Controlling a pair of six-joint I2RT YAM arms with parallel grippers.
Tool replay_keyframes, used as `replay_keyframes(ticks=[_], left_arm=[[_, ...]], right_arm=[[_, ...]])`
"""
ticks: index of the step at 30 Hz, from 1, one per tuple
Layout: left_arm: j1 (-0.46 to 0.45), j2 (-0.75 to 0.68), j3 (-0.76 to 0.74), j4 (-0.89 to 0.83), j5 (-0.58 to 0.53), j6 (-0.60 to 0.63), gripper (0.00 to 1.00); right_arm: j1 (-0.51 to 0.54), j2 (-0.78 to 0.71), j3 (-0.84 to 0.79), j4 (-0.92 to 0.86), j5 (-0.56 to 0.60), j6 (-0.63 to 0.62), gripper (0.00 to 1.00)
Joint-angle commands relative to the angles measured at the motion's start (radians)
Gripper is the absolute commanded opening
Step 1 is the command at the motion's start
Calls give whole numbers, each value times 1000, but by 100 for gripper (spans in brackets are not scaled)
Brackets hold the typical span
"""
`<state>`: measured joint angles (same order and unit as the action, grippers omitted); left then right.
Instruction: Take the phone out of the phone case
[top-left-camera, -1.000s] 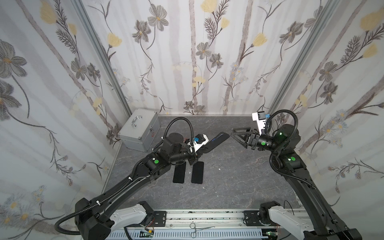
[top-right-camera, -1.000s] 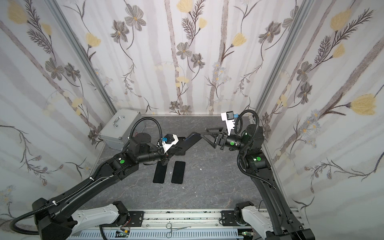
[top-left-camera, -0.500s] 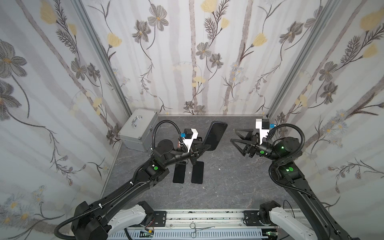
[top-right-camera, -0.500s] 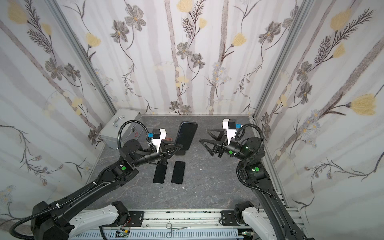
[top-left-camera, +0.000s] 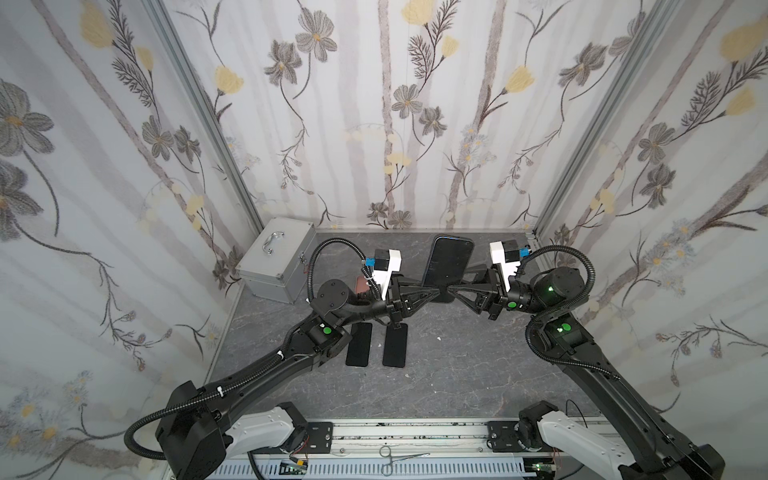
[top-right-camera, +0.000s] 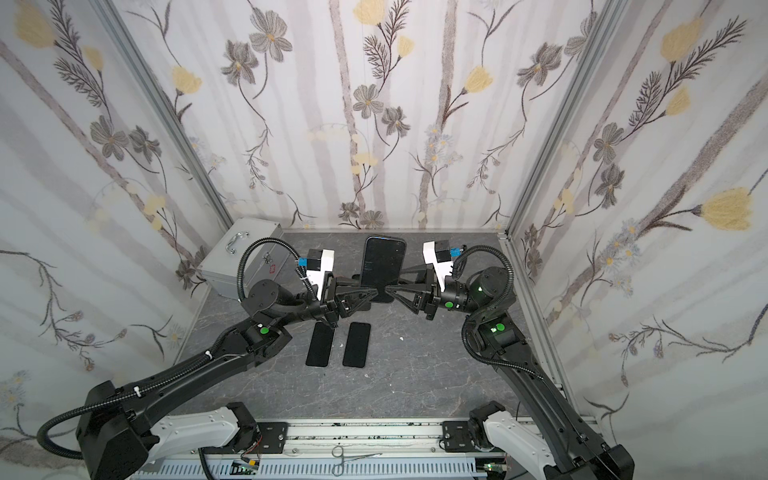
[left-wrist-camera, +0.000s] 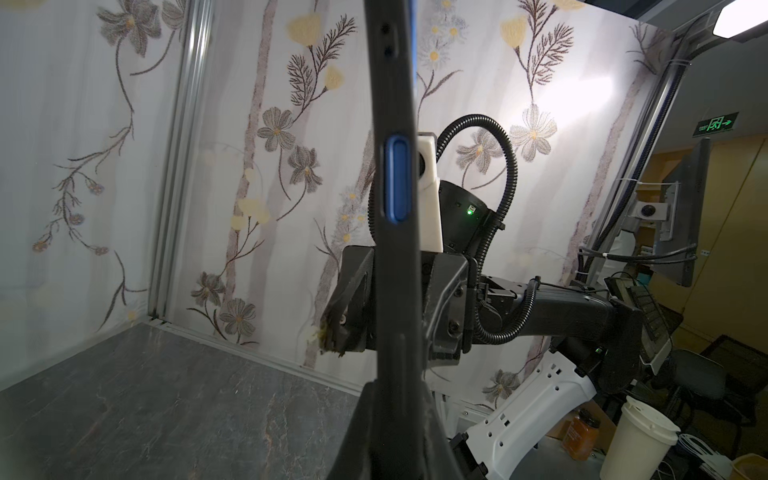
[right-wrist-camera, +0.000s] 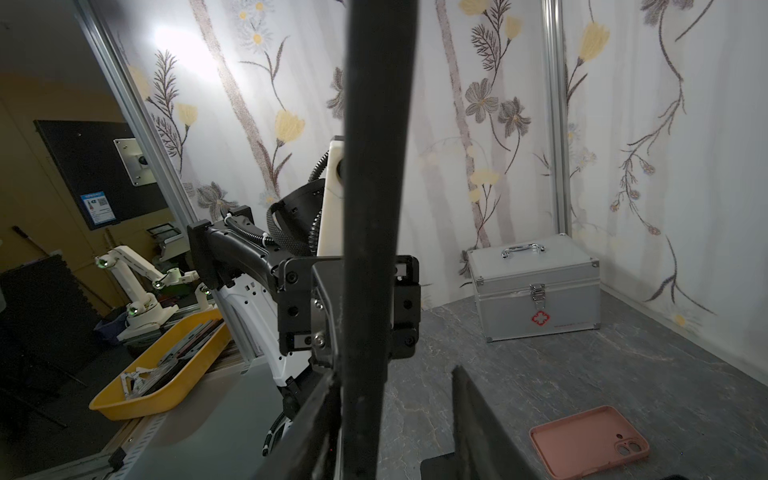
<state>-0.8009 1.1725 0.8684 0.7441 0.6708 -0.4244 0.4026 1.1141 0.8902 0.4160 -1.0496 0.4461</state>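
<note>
Your left tool (top-left-camera: 437, 291) now pinches the phone (top-left-camera: 450, 259) upright; right tool (top-left-camera: 453, 288) has arrived, jaws spread astride it. Peeling can start.

Three walls (top-left-camera: 395, 124) carry pale wallpaper with grey and yellow flowers on long stems, joined by aluminium corner posts (top-left-camera: 211, 124). The floor (top-left-camera: 457, 365) is dark grey, veined like marble. A silver metal case (top-left-camera: 278, 266) sits in the far left corner. Past the open side — a lit ceiling lamp (left-wrist-camera: 739, 18), a green exit sign (left-wrist-camera: 715, 124), an ochre wall (right-wrist-camera: 37, 166).
</note>
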Motion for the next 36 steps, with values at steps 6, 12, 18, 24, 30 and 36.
replay_keyframes(ticks=[6,12,18,24,30,36], left_arm=[[-6,19,20,95,32,-20,0],[-5,19,18,95,32,-18,0],[-6,39,24,94,51,-32,0],[-3,62,26,92,65,-36,0],[15,30,21,67,1,13,41],[24,-87,39,-148,-201,291,49]], right_arm=[[6,21,51,-159,-127,-122,29],[6,21,62,-205,-144,-152,17],[6,26,84,-253,-160,-177,13],[7,24,113,-333,-155,-233,1],[-5,-14,109,-333,-79,-253,0],[-13,-63,85,-399,141,-370,0]])
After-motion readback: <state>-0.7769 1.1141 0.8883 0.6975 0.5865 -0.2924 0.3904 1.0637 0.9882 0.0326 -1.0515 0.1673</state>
